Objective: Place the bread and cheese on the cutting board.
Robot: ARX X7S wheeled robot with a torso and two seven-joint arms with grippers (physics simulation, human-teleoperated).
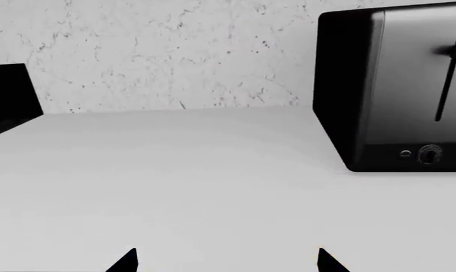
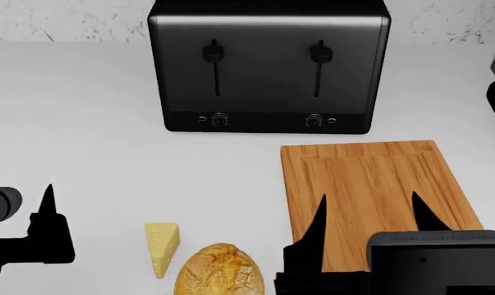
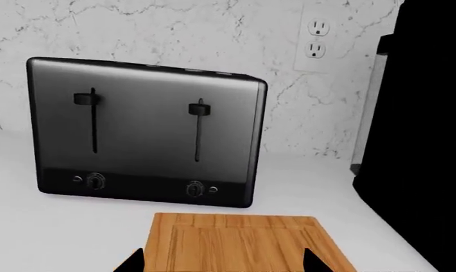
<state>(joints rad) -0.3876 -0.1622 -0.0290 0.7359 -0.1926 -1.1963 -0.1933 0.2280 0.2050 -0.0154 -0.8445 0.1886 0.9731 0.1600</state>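
Lying off the cutting board [image 2: 370,184]: bread [image 2: 220,270], cheese [image 2: 161,246]; both arms' fingers [image 2: 317,230] wide, empty.

A dark four-slot toaster [image 2: 268,64] is standing well ahead of my hands, its two levers and two knobs (one pair per side) facing me. It is resting on a white countertop [image 2: 83,123] that is stretching out under my hands. Behind it, a marbled white wall [image 3: 175,34] is carrying an outlet [image 3: 318,39].
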